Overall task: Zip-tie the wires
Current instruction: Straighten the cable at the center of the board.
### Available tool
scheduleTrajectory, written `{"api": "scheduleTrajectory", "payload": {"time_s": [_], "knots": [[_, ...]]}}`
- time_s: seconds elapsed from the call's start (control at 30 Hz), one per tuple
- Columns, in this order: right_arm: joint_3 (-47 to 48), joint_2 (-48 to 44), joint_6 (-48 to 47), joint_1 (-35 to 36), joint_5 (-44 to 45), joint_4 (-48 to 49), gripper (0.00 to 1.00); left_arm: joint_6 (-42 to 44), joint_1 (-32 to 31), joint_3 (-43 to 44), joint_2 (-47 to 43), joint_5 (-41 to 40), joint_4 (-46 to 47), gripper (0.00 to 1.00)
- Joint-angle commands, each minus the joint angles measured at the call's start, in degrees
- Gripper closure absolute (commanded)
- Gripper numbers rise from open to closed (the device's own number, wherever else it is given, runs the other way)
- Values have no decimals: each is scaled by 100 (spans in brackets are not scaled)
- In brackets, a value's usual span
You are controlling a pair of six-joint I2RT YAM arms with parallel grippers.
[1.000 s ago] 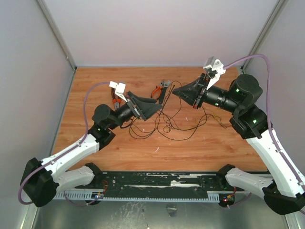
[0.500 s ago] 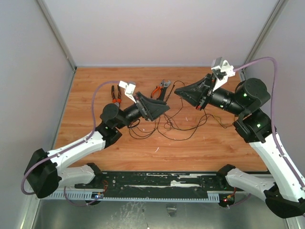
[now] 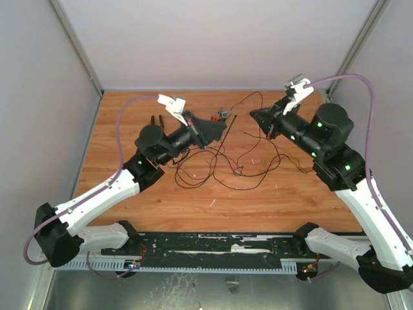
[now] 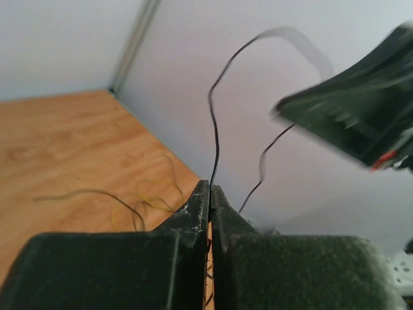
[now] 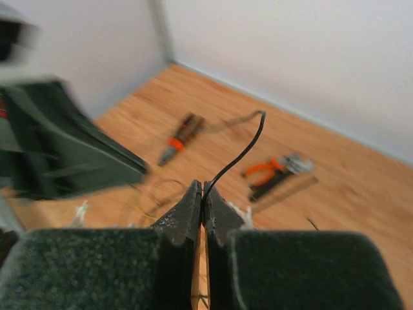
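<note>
Wires point(image 3: 218, 169) lie mostly in loose loops at the middle of the tabletop point(image 3: 297, 200), with one strand lifted off it in an arch toward the far edge. Our left gripper point(image 3: 224, 128) has just snapped shut. A second ago its jaws stood wide, nearer the middle of the tangle; now they are pressed together on that strand, which rises straight from the tips in the left wrist view. Our right gripper point(image 3: 253, 115) was already clamped on what seems the other end of the same arch, and has stayed so. With both ends held, we judge the wire can now be gathered or drawn taut for bundling. Nothing is tied yet. What may be the zip tie point(image 3: 230, 126), a straight dark strip just beside the left tips, is unheld, though we cannot be sure of it.
</note>
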Motion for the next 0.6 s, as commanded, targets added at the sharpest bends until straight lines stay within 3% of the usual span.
{"api": "scheduleTrajectory", "payload": {"time_s": [0.0, 0.33, 0.57], "knots": [[-11, 293, -316, -12, 2191, -944, 100, 942, -31, 889, -108, -726, -1195, 100], [-449, 306, -702, -69, 4796, -1547, 100, 1223, -792, 2046, 1339, -852, -1435, 100], [-968, 238, -855, -511, 5128, -1521, 99, 1058, -893, 2307, 1974, -1247, -1588, 100]]}}
